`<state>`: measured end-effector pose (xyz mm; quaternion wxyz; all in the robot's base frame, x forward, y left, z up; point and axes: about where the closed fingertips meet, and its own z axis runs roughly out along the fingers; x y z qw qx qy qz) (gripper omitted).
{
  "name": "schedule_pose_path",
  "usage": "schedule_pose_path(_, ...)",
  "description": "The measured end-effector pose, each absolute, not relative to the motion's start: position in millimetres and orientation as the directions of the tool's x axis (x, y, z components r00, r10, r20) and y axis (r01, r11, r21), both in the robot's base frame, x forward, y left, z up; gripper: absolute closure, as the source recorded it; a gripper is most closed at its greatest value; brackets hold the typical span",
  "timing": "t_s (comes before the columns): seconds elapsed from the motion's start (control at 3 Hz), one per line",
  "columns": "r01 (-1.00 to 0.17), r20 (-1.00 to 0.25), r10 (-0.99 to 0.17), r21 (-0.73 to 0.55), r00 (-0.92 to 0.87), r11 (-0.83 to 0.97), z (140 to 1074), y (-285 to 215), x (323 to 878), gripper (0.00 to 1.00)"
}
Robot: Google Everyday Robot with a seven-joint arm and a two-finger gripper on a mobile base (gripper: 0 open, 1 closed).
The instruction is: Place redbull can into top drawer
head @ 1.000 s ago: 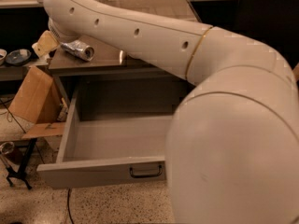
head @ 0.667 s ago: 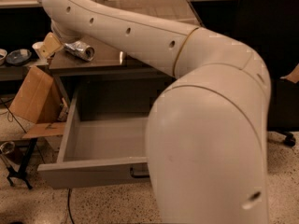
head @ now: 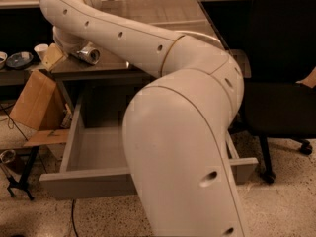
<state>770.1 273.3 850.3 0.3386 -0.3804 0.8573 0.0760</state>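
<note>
The redbull can [head: 89, 55] is a small silver can lying on its side at the left end of the counter top [head: 148, 19]. My gripper [head: 55, 58] is at the counter's left edge, right beside the can on its left; I cannot tell whether it touches the can. The top drawer [head: 94, 149] is pulled out wide open below the counter, and what shows of its inside holds nothing. My big white arm [head: 182, 147] crosses in front and hides the drawer's right half and its handle.
A cardboard box [head: 30, 100] leans left of the drawer. A white paper cup [head: 41, 50] and a dish [head: 19, 59] sit on a low shelf at far left. A black office chair [head: 284, 78] stands at right. A dark stand [head: 17, 179] is on the floor at lower left.
My arm's elbow has swung left and farther from the camera, covering more of the drawer. The can lies in the same place on the counter, with the gripper still beside it.
</note>
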Motion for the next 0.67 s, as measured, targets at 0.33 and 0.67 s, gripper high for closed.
schedule_pose_path(0.33,-0.722,-0.597,-0.628,-0.114,-0.499,0.682,837.7,280.1,772.6,0.14)
schedule_pose_path(0.67,-0.728,-0.570,-0.645,-0.113,-0.510,0.676,835.2,273.2,773.8,0.45)
